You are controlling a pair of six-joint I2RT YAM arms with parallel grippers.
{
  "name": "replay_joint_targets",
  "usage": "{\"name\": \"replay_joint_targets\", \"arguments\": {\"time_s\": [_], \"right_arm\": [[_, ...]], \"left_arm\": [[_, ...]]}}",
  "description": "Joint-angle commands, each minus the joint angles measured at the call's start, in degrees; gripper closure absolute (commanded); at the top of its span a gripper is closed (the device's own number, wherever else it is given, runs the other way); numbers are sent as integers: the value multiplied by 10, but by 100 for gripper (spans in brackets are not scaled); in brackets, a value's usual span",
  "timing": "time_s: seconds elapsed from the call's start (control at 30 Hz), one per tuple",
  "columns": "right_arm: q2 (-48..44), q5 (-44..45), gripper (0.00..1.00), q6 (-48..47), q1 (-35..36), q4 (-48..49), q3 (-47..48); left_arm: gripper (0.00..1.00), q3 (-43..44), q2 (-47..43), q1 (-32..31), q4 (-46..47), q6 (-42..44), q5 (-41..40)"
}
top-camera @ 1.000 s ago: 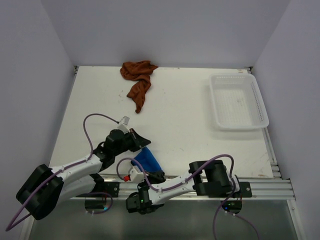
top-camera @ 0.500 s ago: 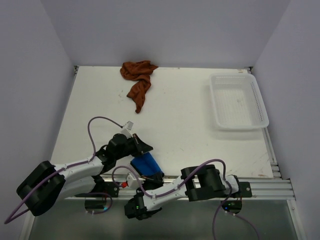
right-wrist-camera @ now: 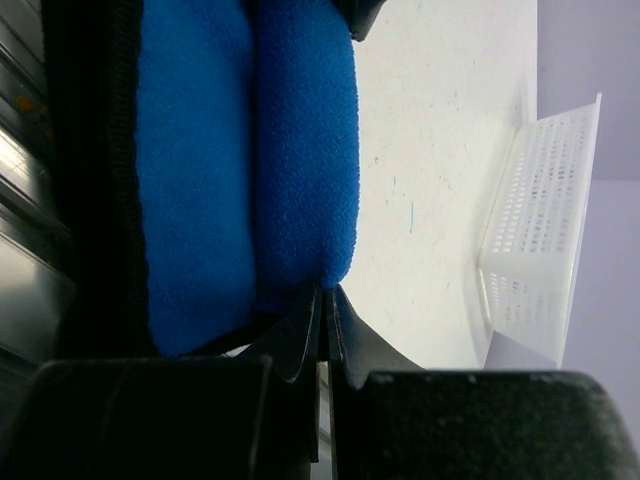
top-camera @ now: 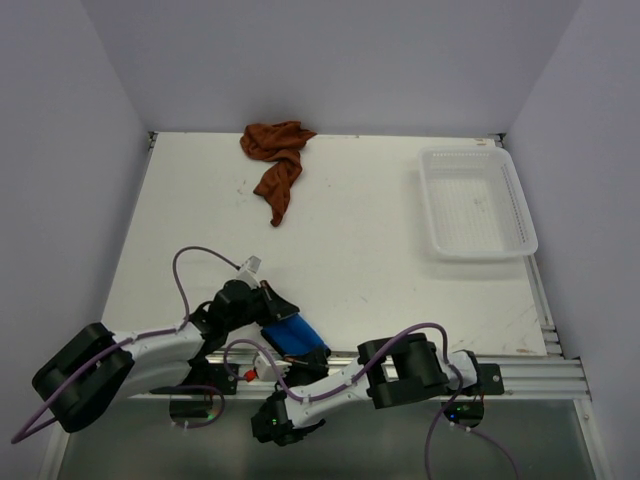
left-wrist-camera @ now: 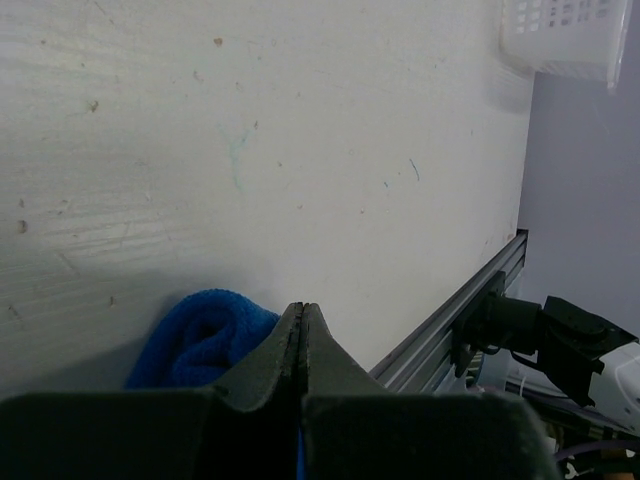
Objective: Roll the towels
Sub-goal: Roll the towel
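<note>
White laminate counter point(top-camera: 350, 230) carries everything, and both arms crowd its near edge because that is where the blue towel point(top-camera: 294, 336) lies, just inside the metal rail point(top-camera: 530, 375). Far off, against the back edge, the rust-brown towel point(top-camera: 277, 160) sits in a twisted, crumpled heap, not rolled, and well apart from either arm. The white mesh basket point(top-camera: 476, 203) stands at the right side with no cloth showing in it.

Left gripper point(left-wrist-camera: 301, 322) comes at the blue towel from the left with its jaws pressed together, tips just over the cloth; whether they nip a fold I cannot tell. Right gripper point(right-wrist-camera: 322, 300) meets the towel from the rail side, jaws likewise pressed together at its end (a sliver of fabric may sit between them, too fine to be sure). Placed so, the two look set to tuck and steady a roll.

That blue towel already reads as a short plush bundle, two rounded folds lying side by side.
</note>
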Motion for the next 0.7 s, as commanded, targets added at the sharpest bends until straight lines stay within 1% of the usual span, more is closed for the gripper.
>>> {"name": "replay_joint_targets", "arguments": {"time_s": [0.0, 0.17, 0.23, 0.27, 0.3, 0.37, 0.47, 0.5, 0.57, 0.6, 0.63, 0.67], "right_arm": [[-5, 16, 98, 24, 4, -15, 11], [-2, 15, 98, 18, 5, -14, 14], [-1, 14, 94, 18, 5, -15, 14], [-1, 14, 91, 17, 5, -15, 14], [-2, 14, 85, 18, 5, -16, 14], [-4, 13, 81, 20, 5, -18, 12], [-17, 14, 72, 29, 5, -18, 8], [-29, 14, 64, 33, 5, -17, 5], [-44, 12, 60, 35, 5, -2, -6], [-53, 10, 55, 34, 5, 5, -11], [-68, 7, 53, 32, 4, 13, -19], [-76, 0, 51, 27, 4, 29, -25]], "left_arm": [[100, -23, -12, -4, 23, -9, -18], [100, -30, -27, -6, 18, -13, -26], [100, -30, -34, -7, 10, -15, -36], [100, -33, -36, -10, 8, -16, -40], [100, -36, -39, -12, 7, -17, -42], [100, -40, -46, -13, 7, -20, -53], [100, -37, -62, -16, -6, -10, -73], [100, -36, -67, -22, -15, -9, -80], [100, -36, -81, -28, -21, -5, -86], [100, -37, -84, -30, -23, -4, -86], [100, -38, -88, -32, -24, -2, -107], [100, -38, -89, -34, -26, -2, -109]]}}
